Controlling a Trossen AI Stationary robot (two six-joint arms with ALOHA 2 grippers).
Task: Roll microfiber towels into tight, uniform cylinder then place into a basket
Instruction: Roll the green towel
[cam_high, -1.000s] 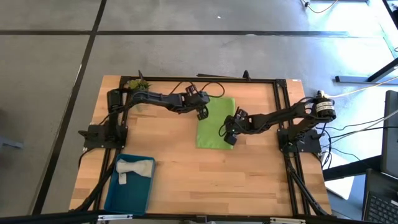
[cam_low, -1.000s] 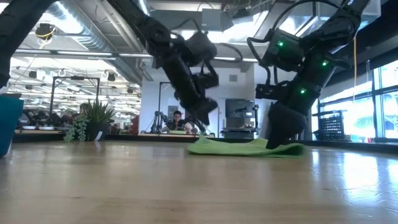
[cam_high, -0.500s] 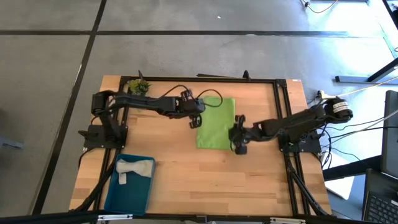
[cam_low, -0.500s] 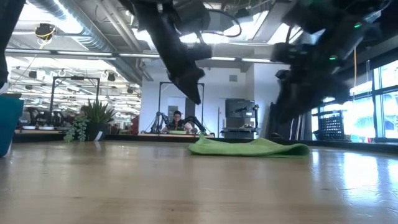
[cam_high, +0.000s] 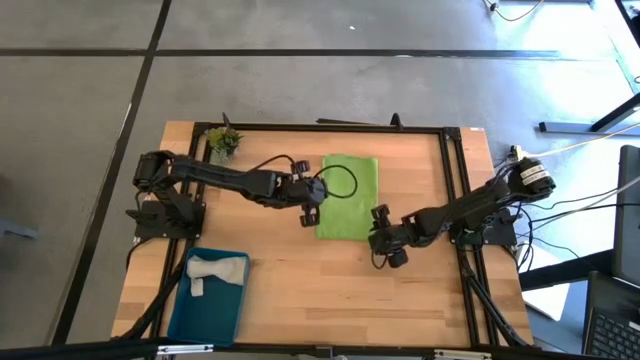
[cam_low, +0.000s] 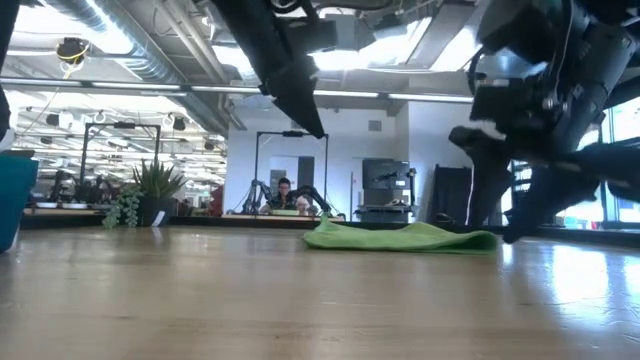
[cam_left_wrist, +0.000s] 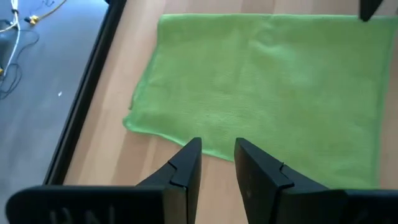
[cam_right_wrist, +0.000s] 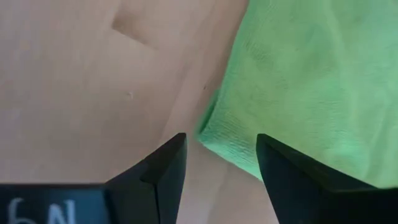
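The green towel (cam_high: 348, 197) lies flat on the wooden table (cam_high: 300, 290), a little toward twelve o'clock from the middle, nothing holding it. My left gripper (cam_high: 311, 203) hangs above the table just beside the towel's nine o'clock edge; my two fingers (cam_left_wrist: 186, 163) there stand with a narrow gap between them and grip nothing. My right gripper (cam_high: 386, 248) is at the towel's five o'clock corner, low over the wood, fingers (cam_right_wrist: 163, 167) half open and empty, the corner of the cloth showing between them.

The grey towel (cam_high: 211, 271) sits in the blue basket (cam_high: 210, 305) at about seven o'clock, near the table's edge. A small potted plant (cam_high: 222, 139) stands at the eleven o'clock corner. A black frame (cam_high: 452, 160) runs round the tabletop, which is made of pale wooden strips.

Across the table the low view looks into a large open room: ducts (cam_low: 130, 45) and strip lights under the ceiling, big windows (cam_low: 610, 170) at three o'clock, a green plant (cam_low: 150, 190) at nine, and a person (cam_low: 288, 197) seated far back at a bench.
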